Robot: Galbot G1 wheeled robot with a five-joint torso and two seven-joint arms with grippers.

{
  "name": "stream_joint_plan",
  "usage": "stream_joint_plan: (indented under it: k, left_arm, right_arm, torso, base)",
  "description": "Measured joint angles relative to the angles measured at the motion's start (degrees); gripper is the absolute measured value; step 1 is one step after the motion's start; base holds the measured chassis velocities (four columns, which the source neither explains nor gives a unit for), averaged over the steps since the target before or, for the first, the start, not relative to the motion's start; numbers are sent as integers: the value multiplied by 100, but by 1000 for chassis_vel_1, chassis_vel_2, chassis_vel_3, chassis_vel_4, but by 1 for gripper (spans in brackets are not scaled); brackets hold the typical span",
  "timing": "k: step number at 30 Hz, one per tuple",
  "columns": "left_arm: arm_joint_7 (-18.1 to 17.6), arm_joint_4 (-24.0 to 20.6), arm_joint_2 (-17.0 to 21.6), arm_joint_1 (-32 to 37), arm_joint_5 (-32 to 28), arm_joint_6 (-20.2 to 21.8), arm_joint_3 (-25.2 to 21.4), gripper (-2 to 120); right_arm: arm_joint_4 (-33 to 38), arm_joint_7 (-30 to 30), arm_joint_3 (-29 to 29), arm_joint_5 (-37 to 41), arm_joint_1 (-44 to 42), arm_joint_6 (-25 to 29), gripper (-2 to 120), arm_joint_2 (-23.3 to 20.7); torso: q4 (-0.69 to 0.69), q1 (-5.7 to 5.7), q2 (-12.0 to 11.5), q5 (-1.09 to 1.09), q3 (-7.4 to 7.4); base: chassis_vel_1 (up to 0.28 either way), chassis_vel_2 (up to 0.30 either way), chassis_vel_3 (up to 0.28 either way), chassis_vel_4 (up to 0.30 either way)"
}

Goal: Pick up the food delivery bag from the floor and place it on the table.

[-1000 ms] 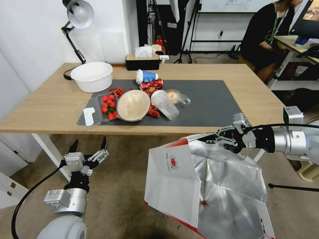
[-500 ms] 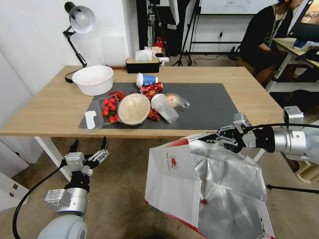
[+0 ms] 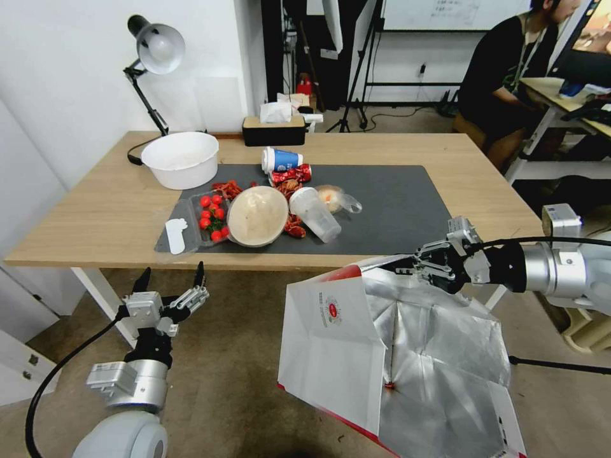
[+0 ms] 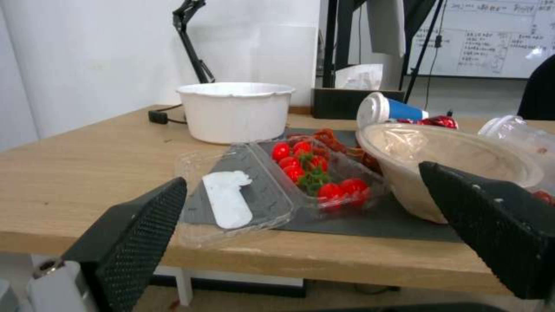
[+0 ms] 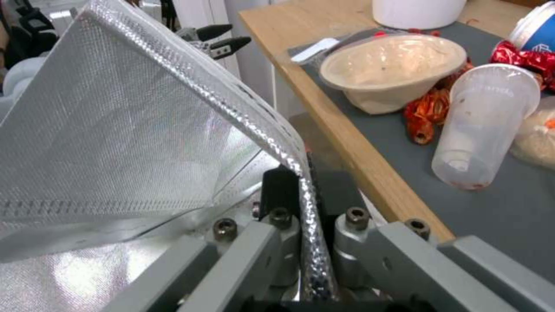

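The food delivery bag (image 3: 356, 343), white and red with silver foil lining and a small round red logo, hangs open just in front of the table's front edge, above the floor (image 3: 235, 381). My right gripper (image 3: 407, 264) is shut on its foil rim; in the right wrist view the fingers (image 5: 283, 190) pinch the rim of the bag (image 5: 115, 130) beside the table (image 5: 324, 125). My left gripper (image 3: 170, 280) stands open and holds nothing, low in front of the light-wood table (image 3: 95, 216), facing the table edge (image 4: 115, 173).
The dark mat (image 3: 401, 203) holds a tomato box (image 3: 207, 213), a beige bowl (image 3: 258, 216), a clear cup (image 3: 315, 213) and a blue cup (image 3: 280, 159). A white tub (image 3: 180, 159) and lamp (image 3: 156, 48) stand at the back left. The mat's right end is bare.
The whole picture has shifted: the table sits slightly lower, so the camera has moved. Both arms and the held bag keep their places in the view.
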Motion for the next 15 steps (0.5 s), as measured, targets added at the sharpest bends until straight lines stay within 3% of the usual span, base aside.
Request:
stream_joint_plan:
  k: [7,15]
  left_arm:
    - [-54,-12,-2,16,27,5,17,100]
    - [-54,-41,0,33,58,16,25,100]
  right_arm:
    - [1,0,0,-3,-10,1,0,1]
    - [11,0,3,-4,-31,2,0,0]
  torso:
    - [0,80,176,0,97]
    - [0,97,217,0,122]
  base:
    - [0,0,0,0]
    - [0,0,0,0]
